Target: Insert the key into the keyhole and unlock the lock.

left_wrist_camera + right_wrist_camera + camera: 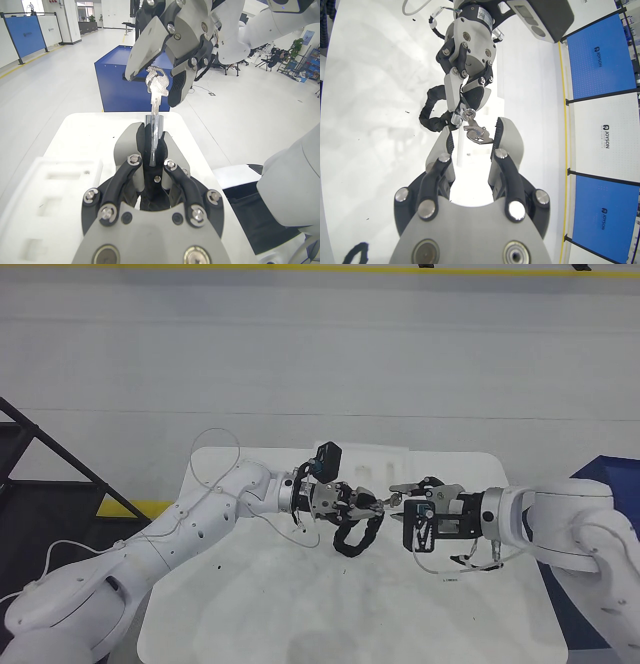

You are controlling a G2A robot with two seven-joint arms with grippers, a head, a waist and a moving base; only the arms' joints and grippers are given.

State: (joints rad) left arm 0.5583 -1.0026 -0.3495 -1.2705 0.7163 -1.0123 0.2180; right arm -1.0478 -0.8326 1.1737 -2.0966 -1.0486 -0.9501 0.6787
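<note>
**Top view.** The left gripper [365, 504] and the right gripper [400, 504] face each other nose to nose above the middle of the white tabletop [300, 604]. The left gripper carries the lock [352, 539]. The lock's black cable loop hangs below the gripper, towards the tabletop. A white foam tray [375, 452] lies at the far edge of the tabletop.

**Left wrist view.** The left gripper [152, 135] is closed tight on the lock's chrome cylinder [155, 125], whose end stands out just beyond the fingertips. The blade of the key [158, 85] is seated in the keyhole at that end. The key's head and ring stand clear of the cylinder. The right gripper [152, 90] is spread open, with one finger on each side of the key head. Its dark ribbed pad [178, 87] is just beside the head, and the other finger is apart from it. Contact cannot be confirmed. A blue cabinet [112, 82] stands beyond the tabletop edge.

**Right wrist view.** The right gripper [473, 140] is wide open and grips nothing. The key head [477, 133] lies between its pads, close to one of them; whether it touches that pad cannot be told. The blade enters the round keyhole [468, 115] in the cylinder face. The left gripper [467, 100] is clamped on the lock. The cable loop [430, 120] curls off to one side above the tabletop.
</note>
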